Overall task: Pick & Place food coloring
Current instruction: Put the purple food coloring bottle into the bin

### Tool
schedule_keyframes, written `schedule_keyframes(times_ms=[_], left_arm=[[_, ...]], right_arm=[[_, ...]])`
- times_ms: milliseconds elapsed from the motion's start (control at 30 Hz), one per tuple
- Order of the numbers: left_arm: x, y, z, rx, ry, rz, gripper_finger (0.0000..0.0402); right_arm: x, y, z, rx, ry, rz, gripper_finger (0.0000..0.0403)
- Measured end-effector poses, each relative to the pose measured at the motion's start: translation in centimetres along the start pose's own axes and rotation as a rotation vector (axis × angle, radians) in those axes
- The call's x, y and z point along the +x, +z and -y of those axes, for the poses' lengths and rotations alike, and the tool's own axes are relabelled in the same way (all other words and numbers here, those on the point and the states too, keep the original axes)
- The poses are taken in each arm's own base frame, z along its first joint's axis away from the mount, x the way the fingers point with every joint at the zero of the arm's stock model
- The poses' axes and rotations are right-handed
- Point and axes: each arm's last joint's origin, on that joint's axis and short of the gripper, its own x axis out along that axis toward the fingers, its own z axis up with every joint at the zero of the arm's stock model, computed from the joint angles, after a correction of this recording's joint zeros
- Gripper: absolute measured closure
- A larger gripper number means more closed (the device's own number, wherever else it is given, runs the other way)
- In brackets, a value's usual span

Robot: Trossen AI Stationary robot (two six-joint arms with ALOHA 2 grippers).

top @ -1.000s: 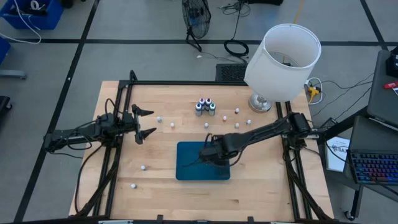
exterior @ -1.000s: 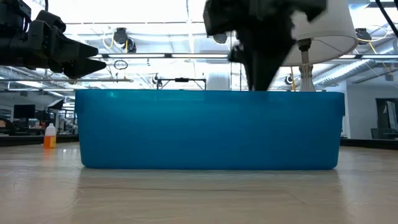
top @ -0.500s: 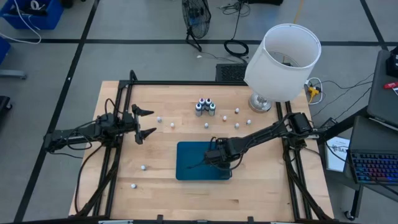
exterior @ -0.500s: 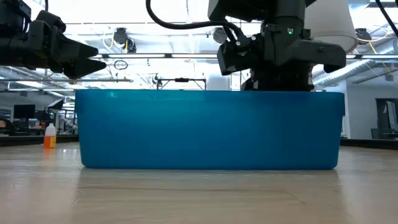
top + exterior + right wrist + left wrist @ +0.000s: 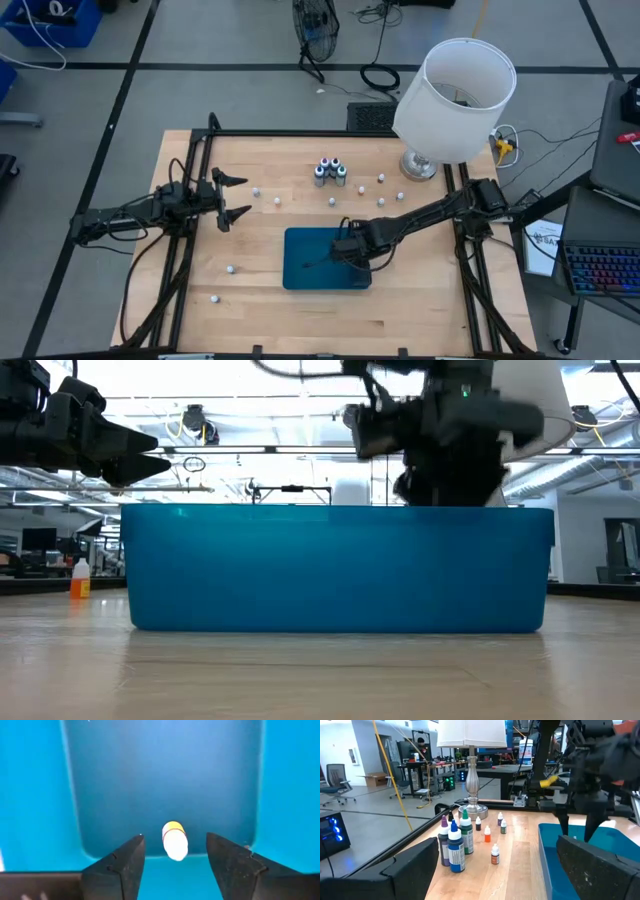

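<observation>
Low view: tray [image 5: 338,568] wall blocks everything inside it, and my right gripper [image 5: 447,488] is motion-blurred above the rim with its fingertips hidden behind it. High view: small bottles [image 5: 256,191] scattered on the table [image 5: 270,240] are too tiny to read colours. Right wrist view: my fingers [image 5: 121,866] are cut off at the frame edge. Left wrist view: lamp [image 5: 471,750] shade is cropped.

Tray [image 5: 305,262] at table [image 5: 270,300] centre-front. One small bottle [image 5: 174,840] lies in tray, betw. right gripper [image 5: 175,857] fingers, apart from both. Bottle cluster [image 5: 330,171] behind tray; lamp [image 5: 452,100] back-right. Loose small bottles scattered behind and left of tray. Left gripper [image 5: 228,196] over table's left side.
</observation>
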Motion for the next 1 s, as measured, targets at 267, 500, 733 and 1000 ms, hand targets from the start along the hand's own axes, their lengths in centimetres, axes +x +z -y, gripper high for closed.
schedule_keyframes(times_ms=[267,500,733,1000], left_arm=[[0.0,0.0,0.0,0.000,0.000,0.000,0.0002],[0.0,0.0,0.0,0.000,0.000,0.000,0.0002],[0.0,0.0,0.0,0.000,0.000,0.000,0.0002],[0.0,0.0,0.0,0.000,0.000,0.000,0.0002]], right_arm=[[-7.5,-2.2,1.8,0.037,-0.115,0.117,0.0212],[-13.3,-6.1,6.8,0.267,-0.392,0.126,0.0222],[-11.8,-8.8,12.7,0.482,-0.407,0.001,0.0222],[-6.3,-11.0,16.5,0.566,-0.342,-0.077,0.0222]])
